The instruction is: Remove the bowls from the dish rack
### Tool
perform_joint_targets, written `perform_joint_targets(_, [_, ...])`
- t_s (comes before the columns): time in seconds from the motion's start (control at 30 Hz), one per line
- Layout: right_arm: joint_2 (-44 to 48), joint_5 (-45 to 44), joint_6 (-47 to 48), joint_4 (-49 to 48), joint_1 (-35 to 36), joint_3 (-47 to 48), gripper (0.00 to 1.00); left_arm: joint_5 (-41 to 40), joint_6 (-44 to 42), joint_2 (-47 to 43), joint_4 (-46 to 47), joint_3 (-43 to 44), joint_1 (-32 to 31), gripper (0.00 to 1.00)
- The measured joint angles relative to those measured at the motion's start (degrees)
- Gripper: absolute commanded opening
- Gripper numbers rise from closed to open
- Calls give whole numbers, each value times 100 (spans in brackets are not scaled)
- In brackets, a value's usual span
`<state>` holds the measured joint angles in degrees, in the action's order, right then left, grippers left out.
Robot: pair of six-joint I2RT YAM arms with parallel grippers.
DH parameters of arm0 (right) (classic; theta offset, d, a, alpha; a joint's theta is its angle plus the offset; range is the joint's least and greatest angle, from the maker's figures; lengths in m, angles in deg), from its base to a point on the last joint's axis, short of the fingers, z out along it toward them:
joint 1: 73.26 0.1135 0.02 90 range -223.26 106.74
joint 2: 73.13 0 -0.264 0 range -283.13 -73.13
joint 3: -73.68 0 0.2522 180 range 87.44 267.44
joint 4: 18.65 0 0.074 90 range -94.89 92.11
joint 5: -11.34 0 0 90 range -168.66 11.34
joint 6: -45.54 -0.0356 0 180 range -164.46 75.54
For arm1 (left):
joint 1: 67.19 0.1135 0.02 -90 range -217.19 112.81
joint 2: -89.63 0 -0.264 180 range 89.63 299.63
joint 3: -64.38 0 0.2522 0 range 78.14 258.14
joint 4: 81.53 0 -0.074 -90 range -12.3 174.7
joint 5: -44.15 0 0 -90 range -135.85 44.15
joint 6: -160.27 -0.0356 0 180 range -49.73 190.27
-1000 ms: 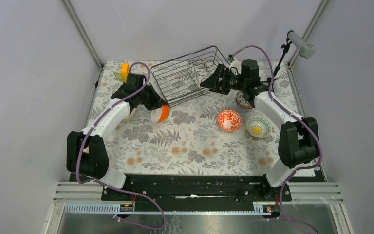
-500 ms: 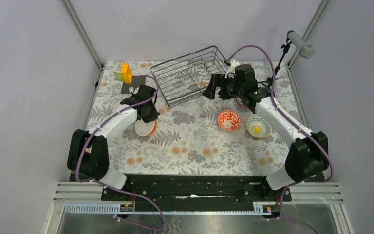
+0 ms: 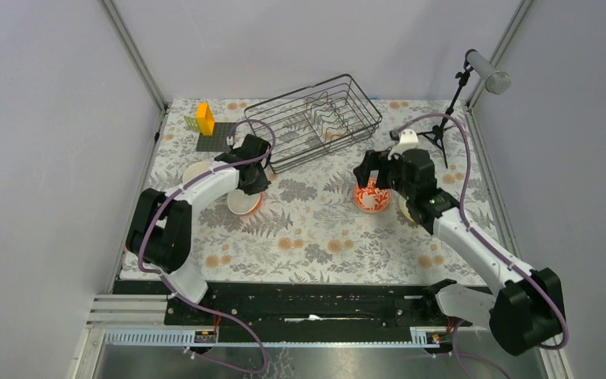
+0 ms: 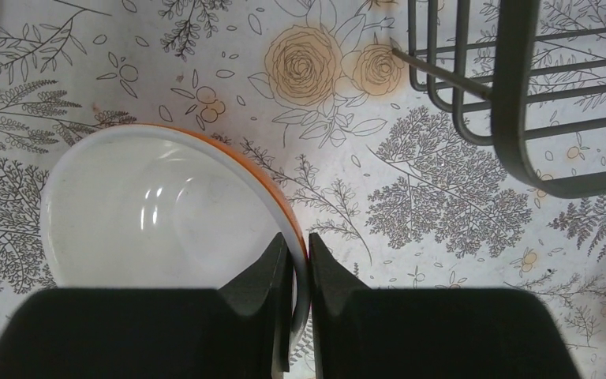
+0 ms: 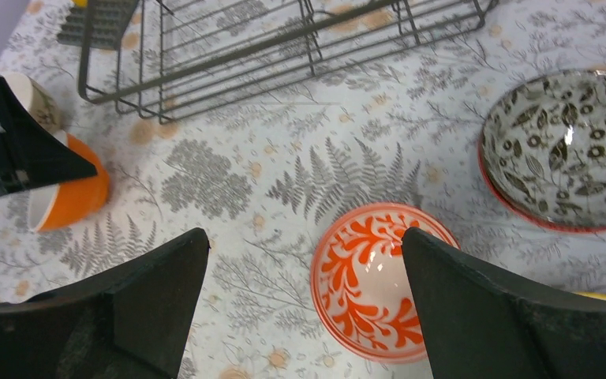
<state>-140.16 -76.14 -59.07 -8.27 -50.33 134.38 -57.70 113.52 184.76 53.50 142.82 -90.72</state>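
Observation:
The orange bowl (image 3: 242, 204) (image 4: 166, 213) is held tilted at the flowered mat, white inside facing up and left. My left gripper (image 3: 249, 188) (image 4: 298, 241) is shut on its rim, one finger inside and one outside. The dish rack (image 3: 316, 118) (image 4: 513, 95) (image 5: 284, 39) lies just beyond, and no bowl shows in it. My right gripper (image 3: 363, 172) (image 5: 301, 237) hangs open above the mat, with the red-patterned bowl (image 3: 371, 197) (image 5: 371, 280) under its right finger. A dark leaf-patterned bowl (image 5: 564, 150) sits to the right. A beige bowl (image 3: 197, 170) rests left of the left arm.
A yellow block (image 3: 203, 118) stands on a dark square plate (image 3: 211, 140) at the back left. A microphone on a small stand (image 3: 442, 130) is at the back right. Grey walls close in both sides and the back.
The left arm carried the orange bowl from beside the rack down toward the mat. The right arm drew back from the rack to above the red-patterned bowl, still open.

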Motion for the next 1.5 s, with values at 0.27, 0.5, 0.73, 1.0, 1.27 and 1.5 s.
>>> perform_joint_targets(0.27, [1043,-343,205,-719,0,-1351,100,90,-164,33,109,61,-11,37])
perform_joint_targets(0.5, [1355,-487,474,-828,0,-1469,100,227,-249,-24,352,39,-46,47])
perform_joint_targets(0.73, [1462,-511,691,-1073,0,-1934,100,404,-466,-892,883,-374,-136,51])
perform_joint_targets(1.0, [1646,-1436,533,-1628,-4,-2461,99,-2,-1008,-2791,1950,-1453,-260,98])
perform_joint_targets(1.27, [1705,-2321,802,-1722,-485,-2601,100,-911,-1598,-4122,2870,-2398,-260,99])
perform_joint_targets(1.5, [920,-2048,1237,-2229,-925,-2959,100,-1587,-2549,-4304,3560,-3392,-262,99])
